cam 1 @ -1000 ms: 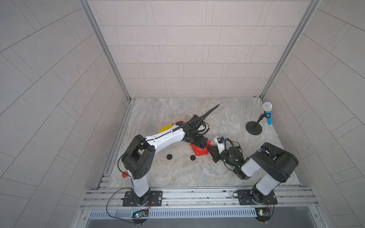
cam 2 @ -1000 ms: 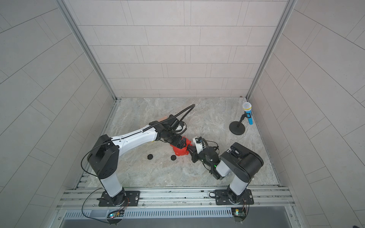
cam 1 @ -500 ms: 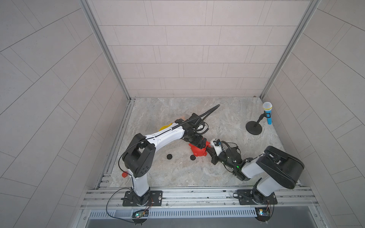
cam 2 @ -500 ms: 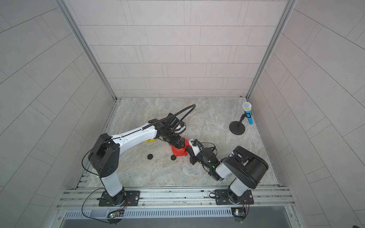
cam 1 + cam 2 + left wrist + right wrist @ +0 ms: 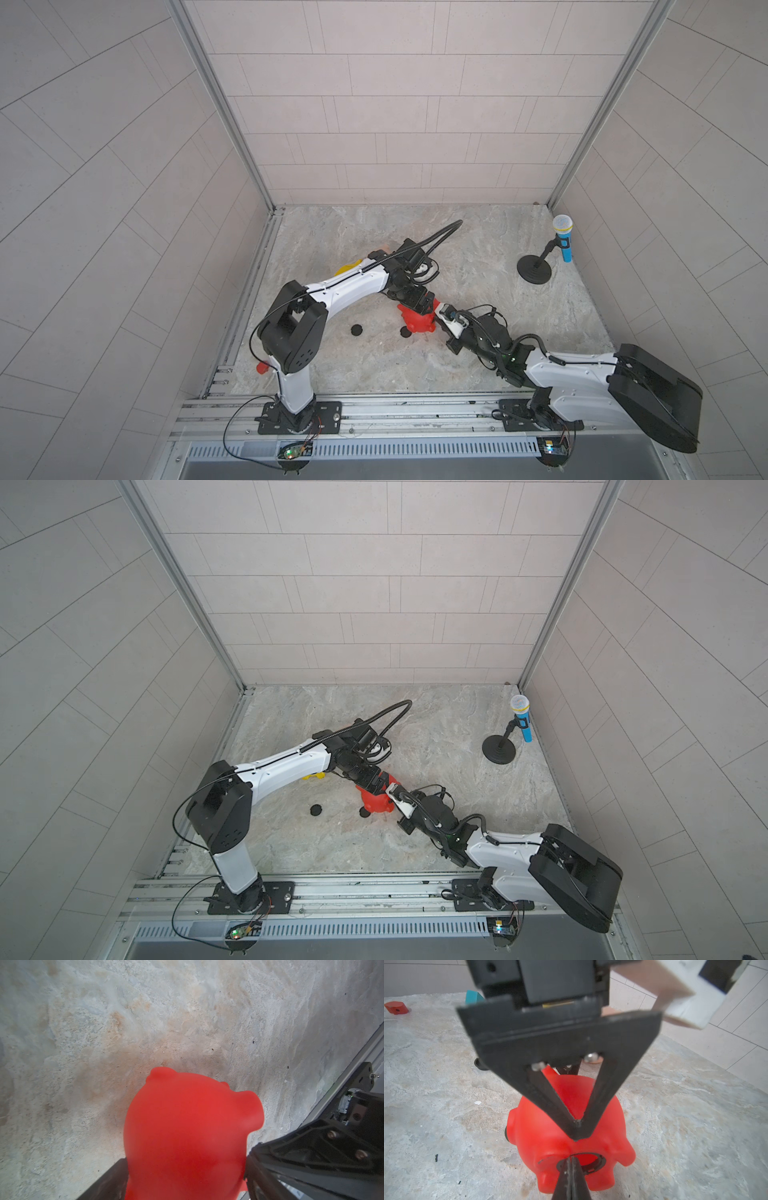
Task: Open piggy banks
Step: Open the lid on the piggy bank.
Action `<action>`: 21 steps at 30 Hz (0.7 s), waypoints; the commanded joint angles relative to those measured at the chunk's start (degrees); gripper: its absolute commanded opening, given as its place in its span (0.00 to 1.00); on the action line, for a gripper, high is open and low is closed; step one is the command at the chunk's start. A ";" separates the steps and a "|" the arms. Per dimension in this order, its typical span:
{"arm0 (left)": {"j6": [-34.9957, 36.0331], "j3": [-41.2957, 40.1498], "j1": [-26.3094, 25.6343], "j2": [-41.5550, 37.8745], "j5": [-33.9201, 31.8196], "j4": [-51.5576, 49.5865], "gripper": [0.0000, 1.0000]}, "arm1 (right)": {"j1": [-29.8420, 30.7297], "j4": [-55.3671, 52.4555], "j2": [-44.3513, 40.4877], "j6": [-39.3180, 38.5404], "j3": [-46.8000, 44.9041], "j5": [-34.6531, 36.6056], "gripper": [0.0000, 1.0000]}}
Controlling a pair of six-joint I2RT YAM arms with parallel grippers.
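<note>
Spanning red pig (image 5: 533, 1136), left gripper (image 5: 187, 1154) clamps; closed right gripper (image 5: 571, 1164) touches belly.

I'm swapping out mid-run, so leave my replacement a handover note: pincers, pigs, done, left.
Left pincer: clamped around the red piggy bank.
Right pincer: shut, tips at its belly hole.
Yellow piggy bank and pink piggy bank: mostly hidden under the left arm.
Done: two black plugs lie loose on the table.
Left: the red one's plug; whether it is already free, I cannot tell.

Bright even light; soft shadows; edges bowed; red piggy bank (image 5: 187, 1136) blurred.
</note>
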 commanded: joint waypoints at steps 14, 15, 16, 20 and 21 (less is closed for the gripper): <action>-5.02 -2.44 -0.52 2.82 -3.13 -2.65 0.90 | -0.94 -7.49 -8.46 11.11 -0.01 8.68 0.00; -5.52 -2.23 -0.46 2.67 -3.26 -2.27 0.90 | -0.94 -7.76 -8.74 12.60 0.01 9.26 0.00; -6.05 -1.96 -0.45 2.42 -3.23 -1.87 0.91 | -0.94 -8.03 -8.98 13.40 0.05 9.09 0.00; -7.91 -0.48 -0.50 1.58 -3.75 -0.19 0.95 | -0.94 -11.33 -11.90 17.57 0.09 8.91 0.06; -8.35 -0.15 -0.46 1.34 -4.00 0.14 0.96 | -0.94 -12.47 -12.94 18.29 0.01 8.97 0.11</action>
